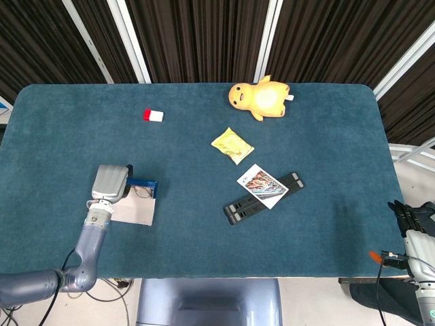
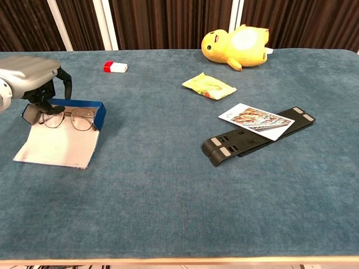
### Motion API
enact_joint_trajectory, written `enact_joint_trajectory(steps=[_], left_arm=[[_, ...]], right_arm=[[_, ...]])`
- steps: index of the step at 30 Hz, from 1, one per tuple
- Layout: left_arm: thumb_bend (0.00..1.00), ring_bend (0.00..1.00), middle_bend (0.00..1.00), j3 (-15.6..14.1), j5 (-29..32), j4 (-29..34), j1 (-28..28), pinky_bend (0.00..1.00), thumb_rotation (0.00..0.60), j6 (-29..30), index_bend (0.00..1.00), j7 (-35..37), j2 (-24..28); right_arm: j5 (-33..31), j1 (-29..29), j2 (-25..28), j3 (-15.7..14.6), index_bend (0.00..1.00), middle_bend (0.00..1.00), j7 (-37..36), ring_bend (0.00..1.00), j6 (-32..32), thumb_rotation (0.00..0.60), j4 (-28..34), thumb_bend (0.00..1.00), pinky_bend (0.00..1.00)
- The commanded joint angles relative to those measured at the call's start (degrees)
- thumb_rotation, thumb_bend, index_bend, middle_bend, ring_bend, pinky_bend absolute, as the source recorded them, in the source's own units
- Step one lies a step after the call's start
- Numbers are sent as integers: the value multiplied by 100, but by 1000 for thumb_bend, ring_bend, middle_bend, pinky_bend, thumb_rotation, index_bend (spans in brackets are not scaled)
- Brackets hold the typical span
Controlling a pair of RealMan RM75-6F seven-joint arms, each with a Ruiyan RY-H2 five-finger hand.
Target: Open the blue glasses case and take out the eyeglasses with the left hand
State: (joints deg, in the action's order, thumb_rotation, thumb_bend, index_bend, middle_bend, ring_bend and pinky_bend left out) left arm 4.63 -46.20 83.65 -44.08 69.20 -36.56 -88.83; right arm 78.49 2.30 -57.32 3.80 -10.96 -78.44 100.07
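Observation:
The blue glasses case (image 2: pixel 100 115) lies open near the table's left edge, its pale lid flap (image 2: pixel 56 147) spread flat toward me. The thin-rimmed eyeglasses (image 2: pixel 70 119) sit inside it against the blue wall. My left hand (image 2: pixel 31 75) is over the case's left end, its dark fingertips pinching that end where the glasses' left side lies. In the head view the left hand (image 1: pixel 111 182) covers the left part of the case (image 1: pixel 145 184). My right hand (image 1: pixel 412 223) hangs off the table at the lower right, holding nothing, its fingers extended.
A red and white block (image 2: pixel 115 67) lies at the back left. A yellow plush (image 2: pixel 236 46) is at the back, with a yellow packet (image 2: pixel 208 85) in front of it. A printed card (image 2: pixel 257 120) rests on a black folding stand (image 2: pixel 247 140) right of centre.

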Motion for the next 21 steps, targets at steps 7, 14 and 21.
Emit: enact_joint_trajectory(steps=[7, 14, 21], left_arm=[[345, 873, 984, 132, -173, 42, 69, 943, 600, 44, 611, 4, -15], [345, 873, 984, 267, -160, 6, 111, 943, 600, 23, 611, -8, -32], [346, 873, 985, 296, -168, 8, 163, 943, 600, -27, 612, -75, -26]], right_arm=[[-19, 1, 5, 1, 0, 0, -10, 0, 16, 600, 10, 159, 200], [-33, 2, 23, -1, 0, 0, -34, 0, 39, 600, 26, 158, 200], [-37, 0, 26, -3, 0, 0, -25, 0, 38, 600, 33, 159, 200]])
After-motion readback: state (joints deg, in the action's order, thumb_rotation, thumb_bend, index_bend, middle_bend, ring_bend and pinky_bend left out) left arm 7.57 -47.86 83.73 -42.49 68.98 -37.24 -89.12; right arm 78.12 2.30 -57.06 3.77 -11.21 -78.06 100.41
